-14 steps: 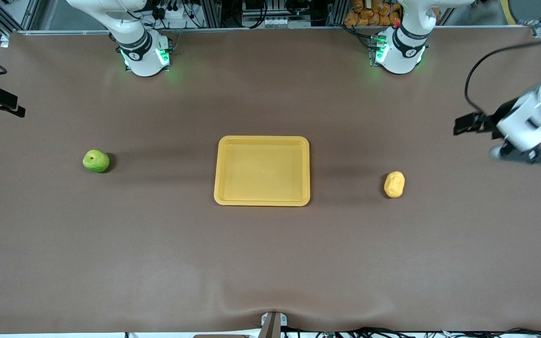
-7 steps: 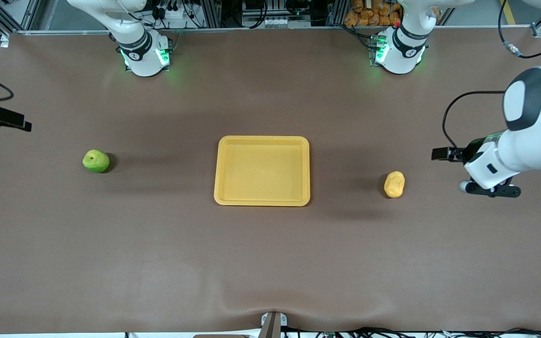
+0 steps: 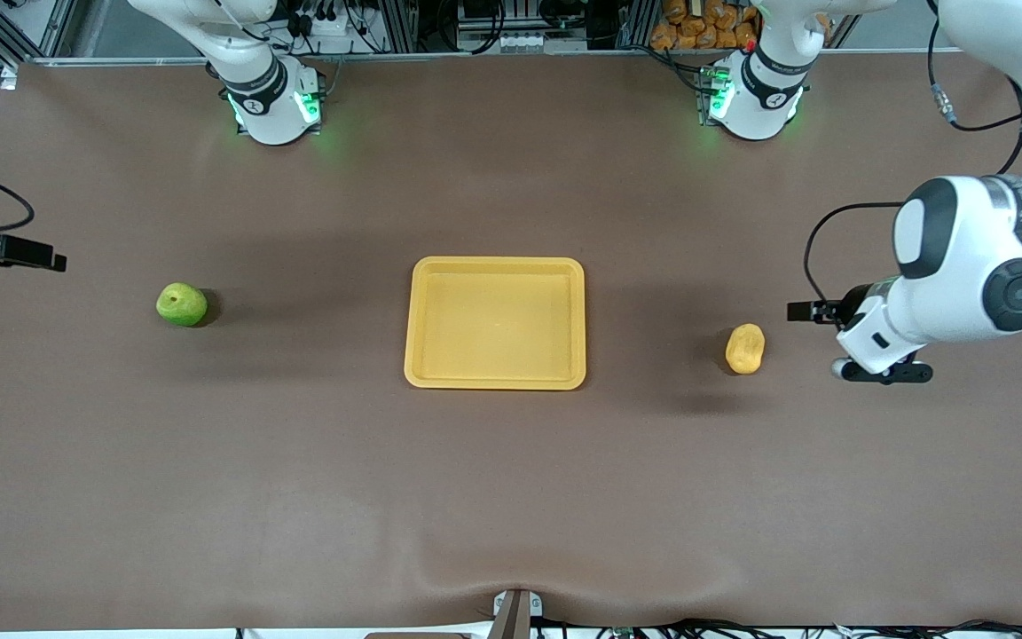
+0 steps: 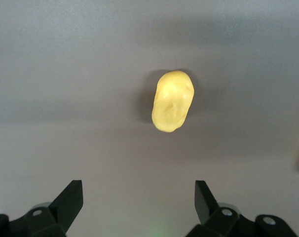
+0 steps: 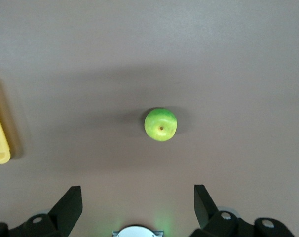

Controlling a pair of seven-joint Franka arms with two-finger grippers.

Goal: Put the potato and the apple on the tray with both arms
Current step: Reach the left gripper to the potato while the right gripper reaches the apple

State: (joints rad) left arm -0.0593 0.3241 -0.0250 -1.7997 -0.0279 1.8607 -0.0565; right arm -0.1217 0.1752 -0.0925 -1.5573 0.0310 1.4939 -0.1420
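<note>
The potato (image 4: 172, 100), an oblong yellow lump with a slightly dented skin, lies alone on the plain brownish-grey bench (image 4: 65, 98), casting a soft shadow to one side. The left hand (image 4: 138, 200) hangs above the bench with its two black fingers (image 4: 68, 197) spread wide, nothing between them, well clear of the potato.
</note>
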